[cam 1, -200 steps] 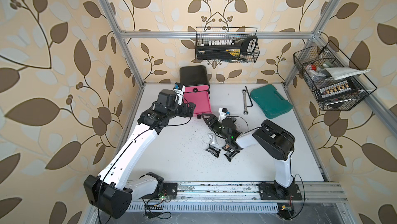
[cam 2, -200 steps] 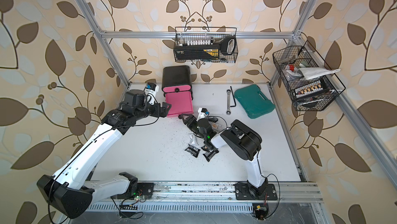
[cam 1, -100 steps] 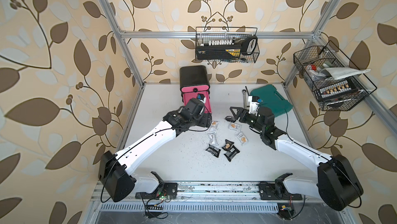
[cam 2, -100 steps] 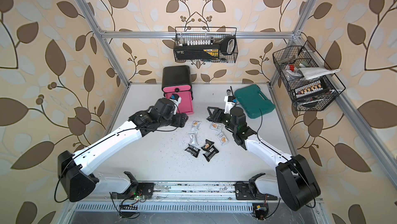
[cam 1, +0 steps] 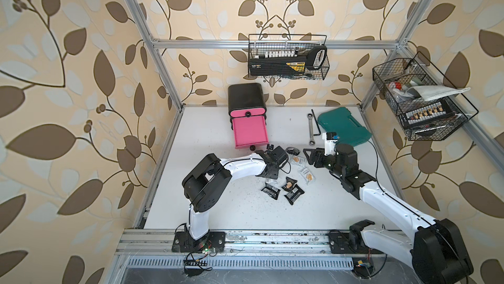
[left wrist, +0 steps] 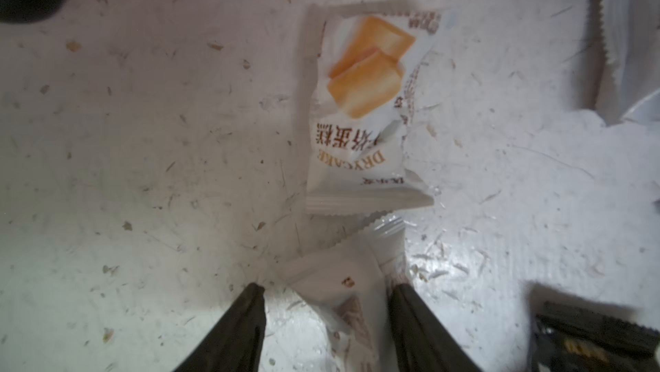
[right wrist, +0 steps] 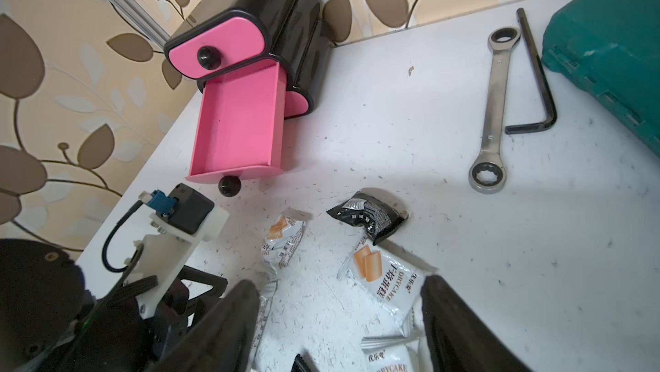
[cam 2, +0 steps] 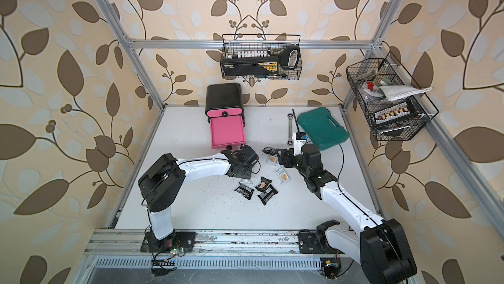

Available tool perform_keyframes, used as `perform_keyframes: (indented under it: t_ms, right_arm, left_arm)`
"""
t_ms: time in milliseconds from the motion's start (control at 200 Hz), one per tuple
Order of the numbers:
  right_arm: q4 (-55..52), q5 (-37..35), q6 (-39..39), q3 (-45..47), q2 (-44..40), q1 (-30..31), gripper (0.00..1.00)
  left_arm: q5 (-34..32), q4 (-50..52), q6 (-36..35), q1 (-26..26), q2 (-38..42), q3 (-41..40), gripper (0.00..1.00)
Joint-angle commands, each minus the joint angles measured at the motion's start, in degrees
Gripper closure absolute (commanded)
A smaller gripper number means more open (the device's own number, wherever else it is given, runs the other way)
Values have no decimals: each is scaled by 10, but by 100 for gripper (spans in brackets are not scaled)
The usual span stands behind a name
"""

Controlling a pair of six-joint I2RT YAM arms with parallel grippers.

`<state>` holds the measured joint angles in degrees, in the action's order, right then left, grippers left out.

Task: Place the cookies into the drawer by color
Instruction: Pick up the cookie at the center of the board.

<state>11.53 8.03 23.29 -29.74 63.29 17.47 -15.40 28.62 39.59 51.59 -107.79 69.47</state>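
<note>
The left fingers [left wrist: 243, 323] stand apart astride a white cookie packet [left wrist: 339, 281], partly cut off; the right fingers [right wrist: 228, 320] gape above more cookies [cam 1: 297, 160] mid-frame in both top views; pulled-out pink drawer [cam 1: 249, 132] just above.

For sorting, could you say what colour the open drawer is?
Pink drawer, clearest in right wrist view.

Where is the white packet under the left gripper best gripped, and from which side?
Probably across its long sides at mid-length, from straight above. The white packet lies flat on the table, one crimped end pointing away from the left gripper, whose open jaws straddle it.
</note>
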Motion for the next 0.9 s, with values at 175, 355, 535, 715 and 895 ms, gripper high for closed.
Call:
perform_keyframes:
  t_ms: [175, 355, 535, 715, 895]
  right_arm:
    - [88, 31, 26, 38, 28, -1, 26]
    - [111, 23, 32, 50, 32, -1, 26]
    - [118, 35, 50, 41, 44, -1, 26]
    - [130, 24, 63, 46, 42, -1, 26]
    - [146, 10, 65, 57, 36, -1, 26]
  left_arm:
    - [43, -75, 46, 32, -10, -13, 36]
    - [-10, 1, 79, 64, -39, 30, 17]
    - [-23, 6, 106, 72, -35, 13, 42]
    - [-47, 13, 107, 74, -18, 6, 69]
    - [-70, 28, 81, 73, 16, 25, 77]
